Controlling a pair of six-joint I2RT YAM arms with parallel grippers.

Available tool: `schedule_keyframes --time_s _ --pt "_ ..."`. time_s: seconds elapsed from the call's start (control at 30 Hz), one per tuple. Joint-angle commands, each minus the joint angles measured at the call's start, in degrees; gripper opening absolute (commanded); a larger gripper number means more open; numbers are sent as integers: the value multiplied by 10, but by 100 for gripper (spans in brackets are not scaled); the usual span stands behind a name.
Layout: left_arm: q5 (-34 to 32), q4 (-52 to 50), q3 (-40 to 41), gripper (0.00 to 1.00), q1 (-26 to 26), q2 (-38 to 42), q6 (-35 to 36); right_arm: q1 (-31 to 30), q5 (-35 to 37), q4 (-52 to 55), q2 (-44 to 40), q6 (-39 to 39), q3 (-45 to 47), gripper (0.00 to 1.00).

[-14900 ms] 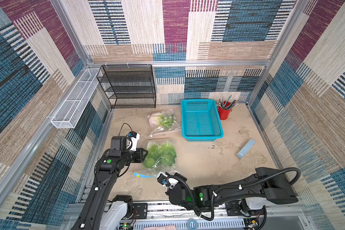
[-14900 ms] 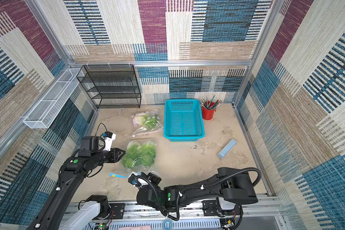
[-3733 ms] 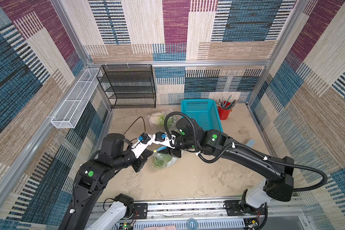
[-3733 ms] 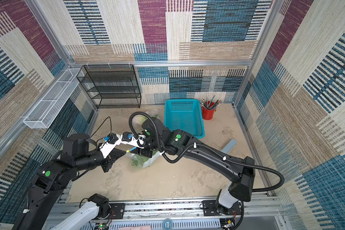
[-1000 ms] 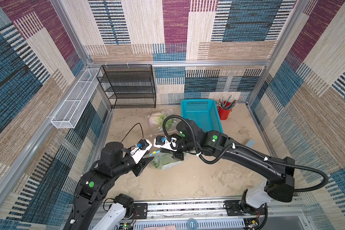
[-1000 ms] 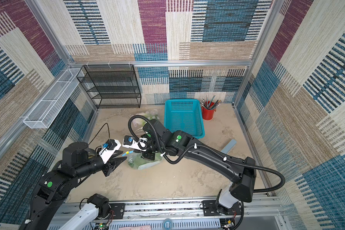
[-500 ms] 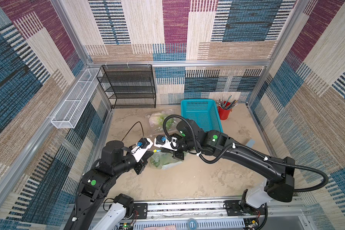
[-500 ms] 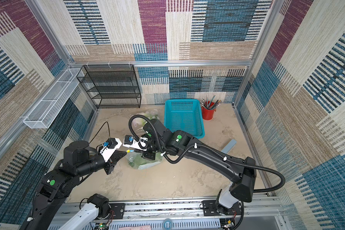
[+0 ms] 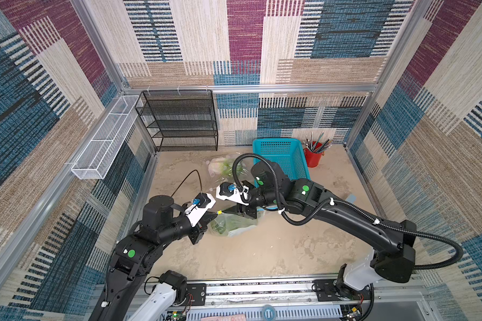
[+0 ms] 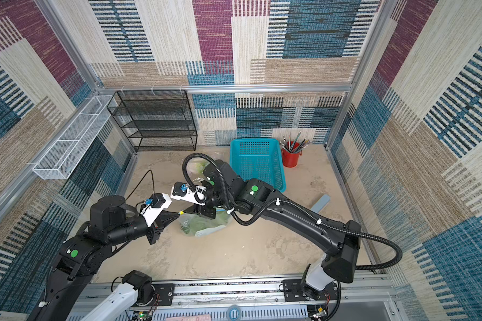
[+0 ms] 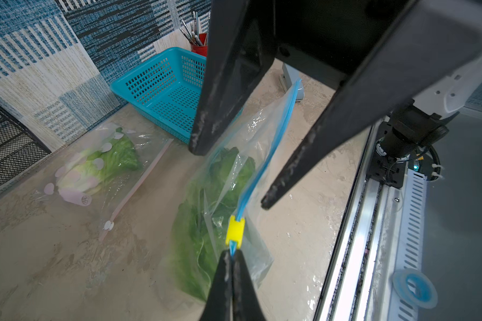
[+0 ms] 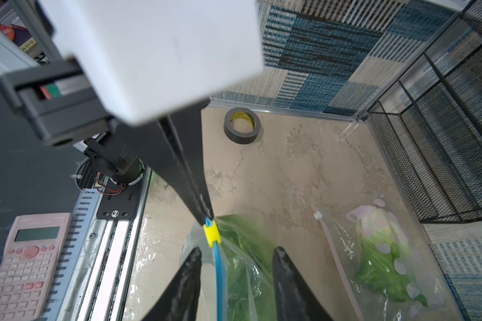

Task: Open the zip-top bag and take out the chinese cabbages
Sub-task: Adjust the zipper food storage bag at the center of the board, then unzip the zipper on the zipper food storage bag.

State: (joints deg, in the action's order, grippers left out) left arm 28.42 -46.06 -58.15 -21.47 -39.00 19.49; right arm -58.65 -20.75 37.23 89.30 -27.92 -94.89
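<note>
While the left gripper clenches the strip end beside the slider, the right gripper straddles the strip, released; it should clamp the slider squarely and pull straight along. Inside the bag lie the cabbages.

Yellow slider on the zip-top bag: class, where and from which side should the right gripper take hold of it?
Pinch the yellow slider across its two broad faces, coming along the blue zip strip from the side away from the left gripper, which is shut on the strip's end right beside it. The right gripper, open, straddles that strip.
</note>
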Motion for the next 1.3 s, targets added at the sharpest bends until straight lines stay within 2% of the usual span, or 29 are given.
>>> schedule_keyframes --time_s 0.0,0.2,0.57,0.73,0.83,1.27 --pt "18 11 -7 0 1 1 8 -1 -41 -4 19 -11 -22 39" --pt "13 9 -8 0 0 4 13 -1 -73 44 54 -23 -59 33" --pt "11 8 -8 0 0 4 17 -1 -88 62 60 -28 -60 33" --pt "9 8 -8 0 1 5 18 -1 -87 69 62 -31 -61 39" --pt "9 11 -7 0 1 4 18 -1 -87 69 62 -32 -63 34" --pt "4 12 -12 0 0 5 20 -1 -91 88 74 -37 -65 33"
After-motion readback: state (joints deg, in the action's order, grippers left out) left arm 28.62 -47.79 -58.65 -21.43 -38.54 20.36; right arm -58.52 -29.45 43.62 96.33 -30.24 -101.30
